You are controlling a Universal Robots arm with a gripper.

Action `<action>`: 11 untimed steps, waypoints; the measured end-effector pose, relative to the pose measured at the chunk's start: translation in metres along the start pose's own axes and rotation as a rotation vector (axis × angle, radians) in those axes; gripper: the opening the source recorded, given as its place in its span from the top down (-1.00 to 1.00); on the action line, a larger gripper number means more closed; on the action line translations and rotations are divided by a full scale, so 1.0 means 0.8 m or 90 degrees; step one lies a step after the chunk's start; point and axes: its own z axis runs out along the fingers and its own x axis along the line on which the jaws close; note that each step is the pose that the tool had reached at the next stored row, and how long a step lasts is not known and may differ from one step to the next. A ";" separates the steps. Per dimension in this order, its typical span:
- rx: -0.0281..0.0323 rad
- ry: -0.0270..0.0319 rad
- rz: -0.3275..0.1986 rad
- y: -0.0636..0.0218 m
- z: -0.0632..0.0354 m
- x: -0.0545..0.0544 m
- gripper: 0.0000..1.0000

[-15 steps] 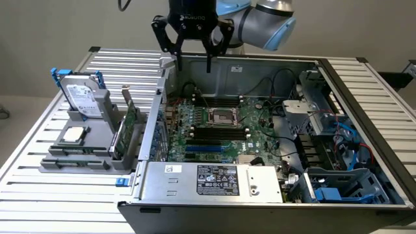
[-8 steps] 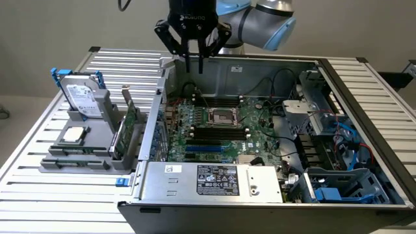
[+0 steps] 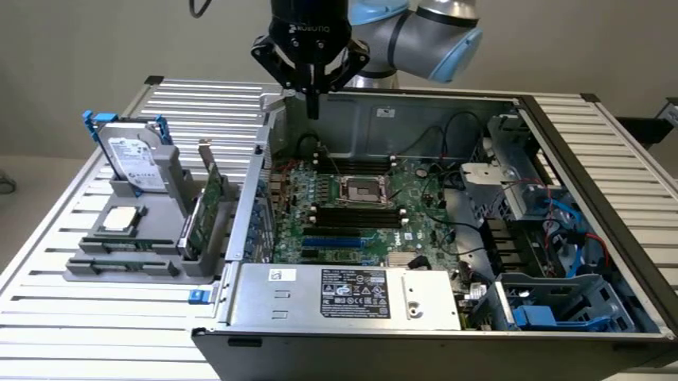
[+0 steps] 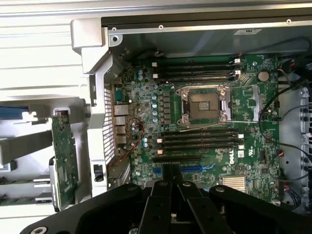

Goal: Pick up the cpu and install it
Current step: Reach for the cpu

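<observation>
The cpu [image 3: 120, 218], a small flat silver-grey square, lies on the grey holder [image 3: 127, 254] at the exterior view's left, outside the computer case. My gripper [image 3: 313, 107] hangs high over the back left corner of the open case, far from the cpu. Its fingers are shut together with nothing between them. In the wrist view the gripper [image 4: 170, 183] points down at the motherboard, where the open processor socket [image 4: 204, 103] sits with its metal frame lifted. The same socket [image 3: 360, 189] is in the middle of the board in the exterior view.
An upright silver hard drive [image 3: 132, 155] and green circuit cards [image 3: 206, 210] stand in the holder near the cpu. The case wall [image 3: 249, 198] rises between holder and motherboard. Memory slots [image 4: 197, 139], cables [image 3: 561, 230] and a power supply [image 3: 344, 294] crowd the case.
</observation>
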 end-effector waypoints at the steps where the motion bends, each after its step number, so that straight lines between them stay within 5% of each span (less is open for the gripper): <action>1: 0.0004 0.0051 0.000 0.000 0.000 0.004 0.79; 6: 0.0019 0.0255 0.001 0.002 0.000 0.024 0.79; 11: 0.0026 0.0355 0.002 0.003 0.001 0.051 0.79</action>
